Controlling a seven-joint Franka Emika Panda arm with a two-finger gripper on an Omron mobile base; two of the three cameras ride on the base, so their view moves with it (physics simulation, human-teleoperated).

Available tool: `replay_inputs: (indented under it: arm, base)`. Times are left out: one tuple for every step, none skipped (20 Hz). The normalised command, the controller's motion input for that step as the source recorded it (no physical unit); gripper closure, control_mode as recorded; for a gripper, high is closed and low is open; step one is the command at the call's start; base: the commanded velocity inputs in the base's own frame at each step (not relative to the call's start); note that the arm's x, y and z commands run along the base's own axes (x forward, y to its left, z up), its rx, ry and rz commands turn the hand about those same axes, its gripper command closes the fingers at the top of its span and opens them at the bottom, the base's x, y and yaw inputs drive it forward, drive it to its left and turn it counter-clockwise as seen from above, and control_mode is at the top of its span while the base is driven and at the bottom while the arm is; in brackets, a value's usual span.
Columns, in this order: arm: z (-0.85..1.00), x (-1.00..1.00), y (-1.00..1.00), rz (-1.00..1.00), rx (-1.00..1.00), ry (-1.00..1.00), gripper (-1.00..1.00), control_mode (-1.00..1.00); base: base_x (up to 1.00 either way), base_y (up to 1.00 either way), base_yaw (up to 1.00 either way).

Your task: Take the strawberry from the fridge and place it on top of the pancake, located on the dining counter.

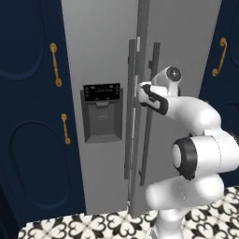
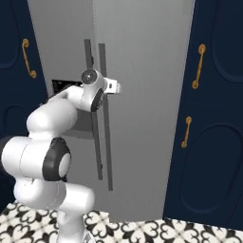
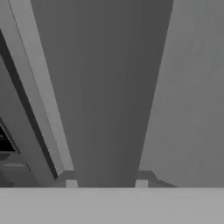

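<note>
The hand is closed on the right-door handle of the fridge. In the hand view the dark-grey bar runs up between the two finger tips, which sit tight on either side of it. From the left base view the hand sits at the seam between the two doors, and from the right base view it reaches across toward the same pair of vertical bars; exactly which bar it holds is hard to read there, though the hand view points to the one right of the seam.

The relation that matters is the bar's long axis. It stands upright, and the hand meets it square on, with the fingers across the bar, not along it. The door's hinge would lie on the far right edge, so a pull would probably have to curve outward and to the robot's right.

The left door looks shut and the right one slightly ajar, but the strawberry is still hidden; it is presumably on a shelf behind the door, straight ahead of the hand. The left-door handle stands just beside the gripped one, with the black control panel and dispenser recess further left. Navy cabinets with gold handles flank the fridge, over a patterned tile floor.

Opening the door is the step in hand, so the task is at an early stage.
</note>
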Motion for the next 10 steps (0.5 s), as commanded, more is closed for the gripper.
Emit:
replay_inputs:
  arm:
    - [0.0, -0.98, -0.67, 0.01, 0.01, -0.05, 1.0, -1.0]
    - [0.0, -0.93, -0.66, 0.01, 0.0, -0.04, 1.0, -1.0]
    - [0.0, -0.92, -0.79, 0.02, 0.01, -0.05, 1.0, -1.0]
    - [0.0, -0.85, -0.79, 0.0, 0.0, -0.02, 1.0, -1.0]
    - [0.0, -0.76, -0.82, 0.0, 0.0, 0.0, 1.0, -1.0]
    - [0.01, -0.73, -0.84, 0.0, 0.0, 0.0, 1.0, -1.0]
    - [0.04, -0.64, -0.88, 0.0, 0.01, 0.0, 1.0, -1.0]
    - [0.01, -0.59, -0.83, 0.0, 0.0, 0.0, 1.0, -1.0]
    - [0.0, -0.49, -0.73, 0.0, 0.0, 0.0, 1.0, -1.0]
    - [0.0, -0.48, -0.75, 0.0, 0.0, 0.0, 1.0, -1.0]
  base:
    - [0.0, 0.0, 0.0]
    - [0.0, 0.0, 0.0]
    - [0.0, 0.0, 0.0]
    - [0.0, 0.0, 0.0]
    - [0.0, 0.0, 0.0]
    - [0.0, 0.0, 0.0]
    - [0.0, 0.0, 0.0]
    - [0.0, 0.0, 0.0]
    - [0.0, 0.0, 0.0]
    - [0.0, 0.0, 0.0]
